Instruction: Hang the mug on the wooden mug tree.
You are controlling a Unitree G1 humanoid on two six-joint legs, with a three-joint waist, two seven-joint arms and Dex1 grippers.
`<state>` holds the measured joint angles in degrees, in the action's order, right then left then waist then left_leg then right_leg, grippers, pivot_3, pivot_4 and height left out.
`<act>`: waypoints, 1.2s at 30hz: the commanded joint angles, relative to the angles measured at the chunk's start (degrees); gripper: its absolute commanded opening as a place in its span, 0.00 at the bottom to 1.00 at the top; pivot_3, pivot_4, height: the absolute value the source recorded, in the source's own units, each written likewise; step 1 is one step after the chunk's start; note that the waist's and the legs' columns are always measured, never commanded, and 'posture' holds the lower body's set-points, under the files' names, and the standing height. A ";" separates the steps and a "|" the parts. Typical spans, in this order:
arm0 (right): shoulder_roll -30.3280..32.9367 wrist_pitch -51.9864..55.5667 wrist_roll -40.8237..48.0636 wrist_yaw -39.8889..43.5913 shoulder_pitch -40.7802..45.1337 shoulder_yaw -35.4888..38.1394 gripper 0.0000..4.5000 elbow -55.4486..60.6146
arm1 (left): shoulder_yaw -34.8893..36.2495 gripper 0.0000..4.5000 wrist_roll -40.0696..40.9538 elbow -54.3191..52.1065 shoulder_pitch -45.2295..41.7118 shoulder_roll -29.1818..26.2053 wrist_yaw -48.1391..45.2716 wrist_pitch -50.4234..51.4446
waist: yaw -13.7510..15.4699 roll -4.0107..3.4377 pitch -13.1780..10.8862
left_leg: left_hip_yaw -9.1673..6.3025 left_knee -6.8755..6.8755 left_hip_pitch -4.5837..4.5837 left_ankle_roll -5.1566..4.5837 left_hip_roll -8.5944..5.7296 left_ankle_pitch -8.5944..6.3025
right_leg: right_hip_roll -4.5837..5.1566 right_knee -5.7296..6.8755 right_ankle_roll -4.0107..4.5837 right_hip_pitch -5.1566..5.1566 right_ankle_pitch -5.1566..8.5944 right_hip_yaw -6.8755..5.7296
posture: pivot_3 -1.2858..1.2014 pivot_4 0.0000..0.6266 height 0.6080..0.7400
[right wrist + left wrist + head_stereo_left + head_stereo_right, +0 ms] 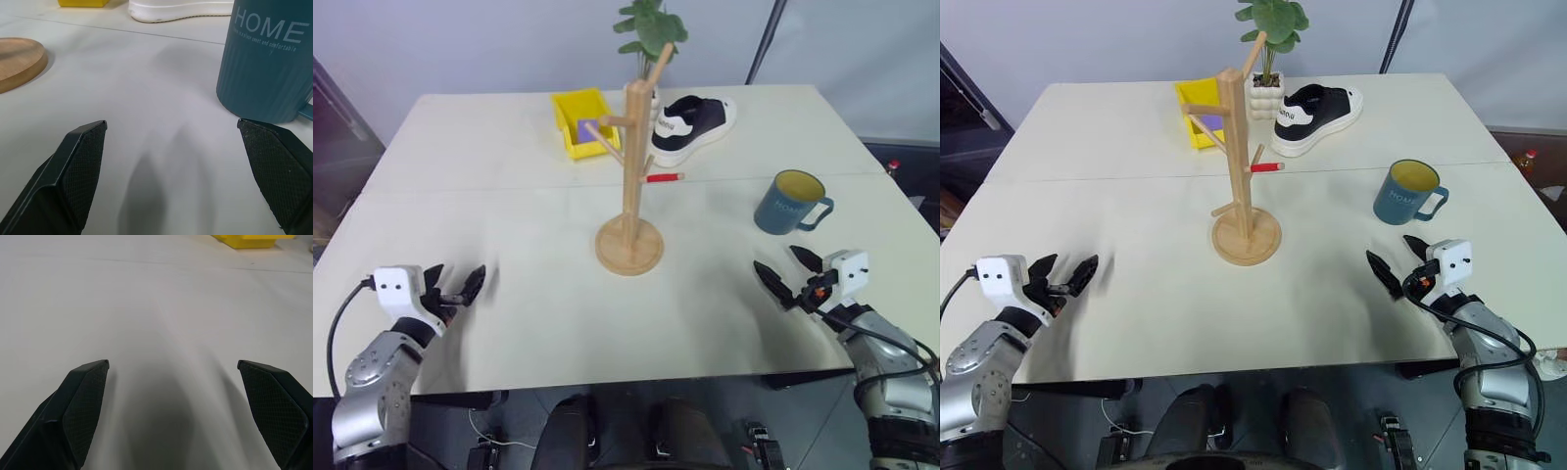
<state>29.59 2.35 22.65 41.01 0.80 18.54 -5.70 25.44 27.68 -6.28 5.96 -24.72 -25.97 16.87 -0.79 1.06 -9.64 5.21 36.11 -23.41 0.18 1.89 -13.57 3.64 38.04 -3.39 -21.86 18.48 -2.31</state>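
The teal-blue mug (pixel 790 203) with a yellow inside stands upright on the right part of the table, handle pointing right; pale lettering shows on its side (pixel 266 58). The wooden mug tree (pixel 631 176) rises from its round base at the table's middle. My right gripper (pixel 787 272) hovers open near the front edge, a short way in front of the mug, nothing between its fingers. Low at the front left, my left gripper (pixel 457 282) is open and empty over bare table.
A yellow bin (pixel 584 121), a black-and-white sneaker (pixel 693 125) and a potted green plant (pixel 648 34) stand behind the mug tree. A red peg sticks out from its post. The white table (pixel 509 225) has a seam across its middle.
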 commanded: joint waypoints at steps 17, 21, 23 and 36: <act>-1.57 1.62 -1.51 -6.49 -0.69 0.13 0.99 3.04 | -5.82 1.00 2.93 -10.35 0.35 0.63 -6.72 -1.28 | -0.02 0.00 0.00 | 0.00 0.00 0.00 0.00 0.00 0.00 | 0.00 0.00 0.01 0.00 0.00 0.00 | 0.52 0.24 1.00; -2.88 -0.15 -3.26 -10.79 0.99 1.36 0.99 0.73 | -11.29 1.00 8.49 -18.64 1.90 -1.83 -14.18 2.87 | -0.06 -0.05 0.01 | 0.00 0.00 -0.02 0.00 -0.01 0.00 | 0.00 -0.01 0.01 0.00 0.01 0.00 | 0.52 0.24 1.00; -2.73 -1.50 -6.06 -13.72 2.01 1.05 0.99 -1.17 | -14.13 1.00 8.89 -20.80 1.69 -3.45 -16.38 4.34 | -0.14 -0.07 0.01 | 0.01 0.00 -0.02 0.01 -0.01 0.00 | 0.00 -0.01 0.07 0.00 0.04 0.00 | 0.52 0.24 1.00; -2.50 -8.07 -9.54 -26.12 11.20 4.89 0.99 -15.35 | -27.93 1.00 6.15 -28.18 -6.86 -6.50 -20.02 6.60 | -0.03 -0.14 0.01 | 0.06 0.05 -0.01 -0.04 -0.05 0.02 | -0.10 0.01 -0.02 0.06 -0.01 0.00 | 0.52 0.24 1.00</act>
<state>25.91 -3.79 13.55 15.81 10.63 21.83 -20.52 -1.42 34.32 -31.63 0.02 -30.89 -45.44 23.65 -0.82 0.92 -9.64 5.27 36.18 -23.42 0.14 1.84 -13.55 3.54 38.05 -3.42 -21.79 18.47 -2.31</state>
